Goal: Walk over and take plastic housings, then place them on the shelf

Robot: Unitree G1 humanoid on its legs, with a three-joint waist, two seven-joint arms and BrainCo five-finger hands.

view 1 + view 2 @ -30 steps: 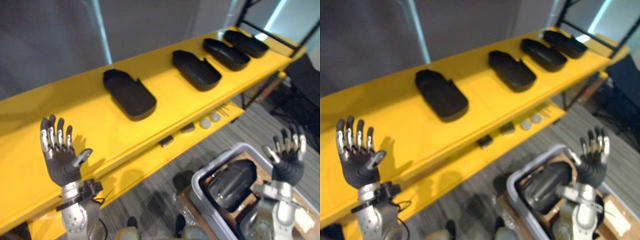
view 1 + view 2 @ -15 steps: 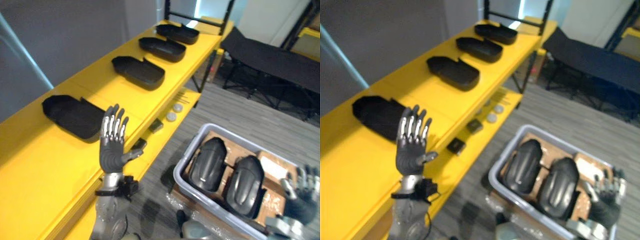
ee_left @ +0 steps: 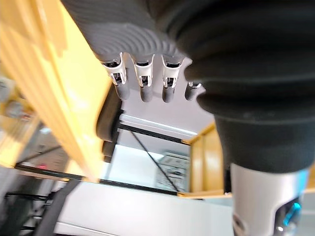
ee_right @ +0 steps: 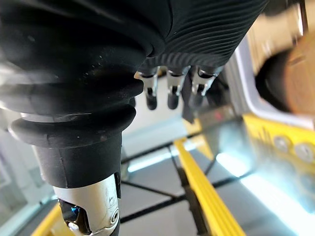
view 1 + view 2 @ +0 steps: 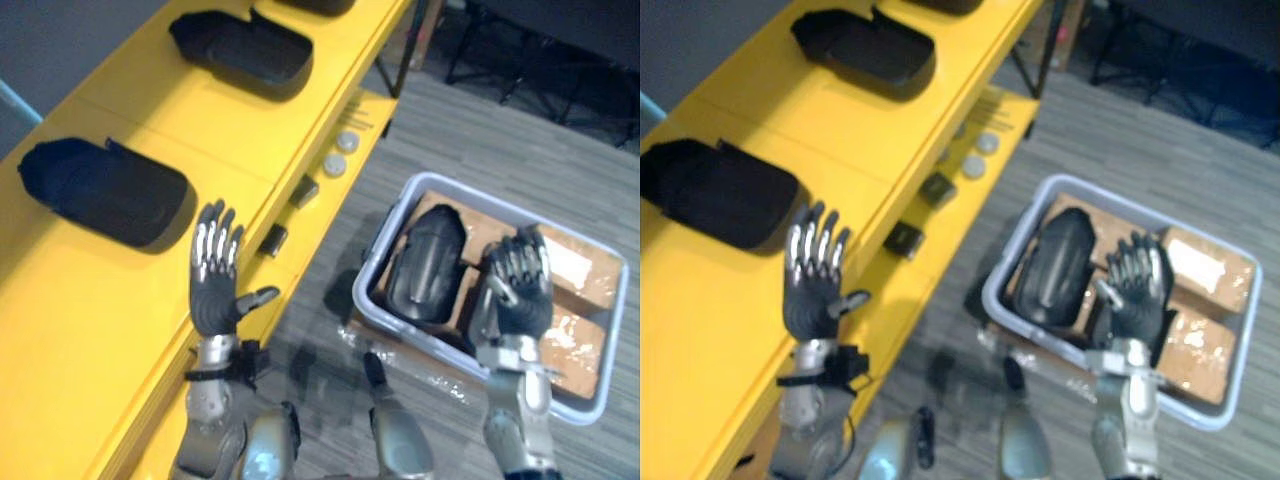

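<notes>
1. A grey plastic bin [image 5: 366,275] sits on the striped grey carpet [image 5: 520,150] at about 4 o'clock in the left eye view. In it, a black plastic housing [image 5: 425,262] lies dome-side up, rounded and smooth, on brown cardboard [image 5: 585,345]. A second dark housing [image 5: 474,318] beside it is mostly hidden behind the right hand [image 5: 515,292].
2. The yellow shelf [image 5: 150,130] runs from 7 o'clock up to 12 o'clock. It carries at least three more housings lying hollow-side up like shallow trays: the near shelf housing [image 5: 105,195] at 9 o'clock and the far shelf housing [image 5: 245,45] at 11 o'clock, well apart, and a third partly in view at the top edge.
3. On the lower yellow ledge lie two pale round discs [image 5: 340,155] and two small dark blocks [image 5: 290,215].
4. The left hand [image 5: 215,290] is raised beside the shelf edge, fingers straight and spread, thumb out, holding nothing. The right hand is upright over the bin, fingers loosely extended, empty.
5. The left wrist view adds a black metal frame [image 3: 142,137] past the straight fingers [image 3: 145,81].
</notes>
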